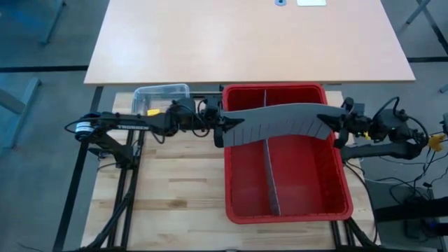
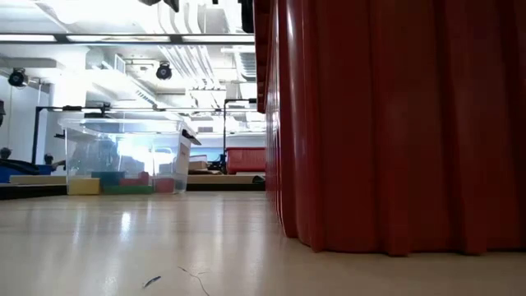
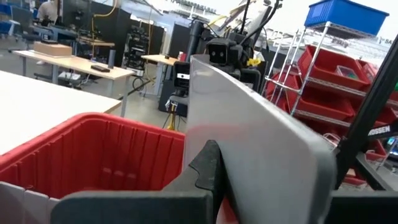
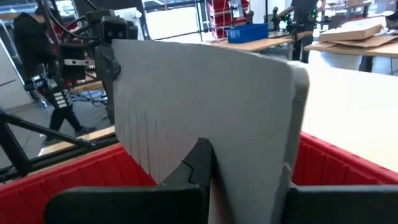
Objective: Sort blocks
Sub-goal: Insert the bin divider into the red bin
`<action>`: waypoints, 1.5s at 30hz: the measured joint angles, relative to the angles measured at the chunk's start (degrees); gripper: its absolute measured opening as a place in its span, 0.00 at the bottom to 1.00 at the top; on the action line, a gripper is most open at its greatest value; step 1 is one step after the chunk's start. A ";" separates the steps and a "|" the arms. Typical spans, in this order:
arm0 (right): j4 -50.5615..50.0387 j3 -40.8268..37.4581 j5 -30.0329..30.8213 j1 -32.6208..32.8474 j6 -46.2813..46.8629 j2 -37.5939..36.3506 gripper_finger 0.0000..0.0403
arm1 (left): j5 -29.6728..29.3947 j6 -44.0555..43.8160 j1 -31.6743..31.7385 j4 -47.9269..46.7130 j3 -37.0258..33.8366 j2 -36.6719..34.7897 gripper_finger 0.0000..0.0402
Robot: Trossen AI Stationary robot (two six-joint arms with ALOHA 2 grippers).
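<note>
A long grey slotted divider panel (image 1: 280, 120) spans the far half of the red bin (image 1: 336, 210), bowed between my two grippers. My left gripper (image 1: 225, 131) is shut on its left end and my right gripper (image 1: 333, 127) on its right end. The panel (image 3: 249, 124) (image 4: 205, 93) stands on edge with its slots toward the bin. The blocks, yellow (image 2: 82, 187), green (image 2: 123, 189) and red (image 2: 136, 178), lie on the floor of a clear tub (image 1: 162, 94) left of the bin's far corner. My left gripper pinches the panel's left end (image 3: 231, 180) between its two fingers (image 3: 205, 168), coming level from the table's left and lying along the panel. The panel is held on edge over the bin. Whether it touches the bin's inner divider I cannot tell. My right gripper pinches the panel's right end (image 4: 227, 165) between its two fingers (image 4: 198, 163), coming level from the table's right and lying along the panel. The panel curves away from it toward the other gripper, on edge above the bin.
A grey divider (image 1: 269, 175) runs lengthwise down the middle of the red bin. A large pale table (image 1: 245, 35) stands beyond the work table. Bare wood lies left of the bin (image 1: 175, 189). A person (image 4: 31, 37) shows in the room behind.
</note>
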 joint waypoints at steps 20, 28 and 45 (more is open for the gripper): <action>-8.79 4.97 0.53 0.00 -0.61 -0.68 0.00 | -0.48 0.07 0.01 8.84 0.00 5.32 0.00; -10.27 4.75 1.59 -0.02 -1.63 -0.66 0.00 | -0.59 0.07 0.17 9.20 0.00 6.27 0.00; -12.98 2.37 2.57 -0.04 -1.63 -0.66 0.00 | -1.98 1.64 1.84 9.20 0.00 6.24 0.00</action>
